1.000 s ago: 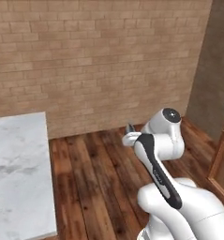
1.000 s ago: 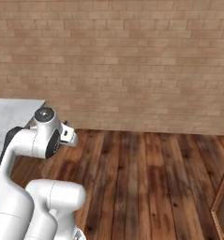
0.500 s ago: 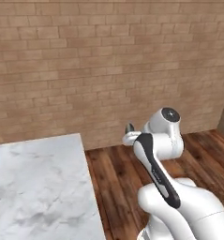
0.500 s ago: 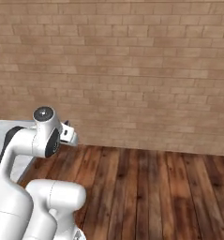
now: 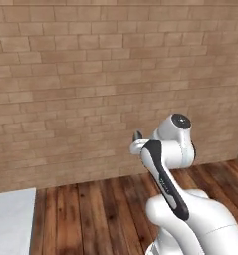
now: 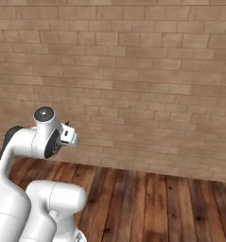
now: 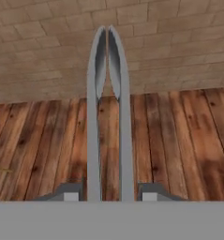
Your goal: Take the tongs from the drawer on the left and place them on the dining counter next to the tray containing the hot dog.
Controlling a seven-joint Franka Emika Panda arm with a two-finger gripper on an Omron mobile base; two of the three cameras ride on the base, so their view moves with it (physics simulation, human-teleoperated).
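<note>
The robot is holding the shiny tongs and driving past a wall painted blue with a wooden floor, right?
Not quite. The wall is tan brick, not painted blue; the right base view shows it plainly. The rest holds: in the hand view the gripper holds the silver tongs over the wooden floor.

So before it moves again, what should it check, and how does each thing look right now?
1. Tongs held between the fingers: ok, both silver arms run out from the gripper.
2. Tong tips close together: ok.
3. Dining counter in sight: ok, a white corner at lower left.
4. Tray with hot dog located: cannot tell.
5. Wooden floor ahead free: ok.
6. Brick wall kept apart from tongs: ok.
</note>
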